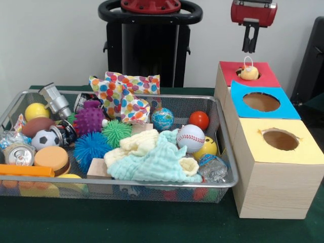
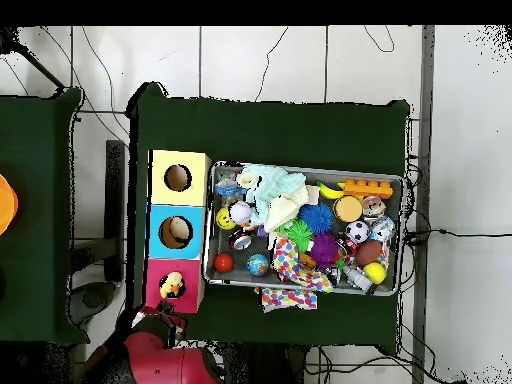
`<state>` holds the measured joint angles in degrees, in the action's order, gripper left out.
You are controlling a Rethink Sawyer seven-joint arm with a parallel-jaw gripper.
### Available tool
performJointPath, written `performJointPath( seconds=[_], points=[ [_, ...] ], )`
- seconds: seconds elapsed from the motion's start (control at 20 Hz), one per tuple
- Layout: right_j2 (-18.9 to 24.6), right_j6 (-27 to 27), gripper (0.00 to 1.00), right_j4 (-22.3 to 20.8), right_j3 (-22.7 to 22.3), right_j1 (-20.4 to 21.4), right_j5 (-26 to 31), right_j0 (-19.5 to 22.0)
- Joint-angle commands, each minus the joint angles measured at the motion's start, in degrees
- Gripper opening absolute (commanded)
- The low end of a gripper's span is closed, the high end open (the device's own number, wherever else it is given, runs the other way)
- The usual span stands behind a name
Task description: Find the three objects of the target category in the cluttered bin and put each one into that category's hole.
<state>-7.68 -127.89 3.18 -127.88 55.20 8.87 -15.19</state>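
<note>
My gripper (image 1: 250,49) hangs above the red box (image 1: 263,77), fingers close together and empty, looks closed. A yellow toy (image 1: 248,72) sits in the red box's hole. Bin (image 1: 224,152) is full: baseball (image 1: 190,137), cloths (image 1: 152,159), spiky balls (image 1: 92,146).
</note>
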Motion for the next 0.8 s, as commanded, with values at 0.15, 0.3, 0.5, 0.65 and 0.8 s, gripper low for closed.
performJointPath(
  seconds=[0.15,0.3,0.5,0.65,0.8],
  points=[
    [0.05,-7.77,0.0,2.96,7.79,1.24,8.16,0.24],
    [0.66,-7.89,0.0,3.21,7.94,1.63,8.26,0.49],
    [0.93,-7.58,0.0,3.32,8.83,1.46,8.51,0.64],
    [0.9,-7.59,0.0,3.37,9.27,0.67,8.05,0.46],
    [1.02,-7.91,0.0,3.59,9.73,-0.11,7.59,0.08]
  ],
)
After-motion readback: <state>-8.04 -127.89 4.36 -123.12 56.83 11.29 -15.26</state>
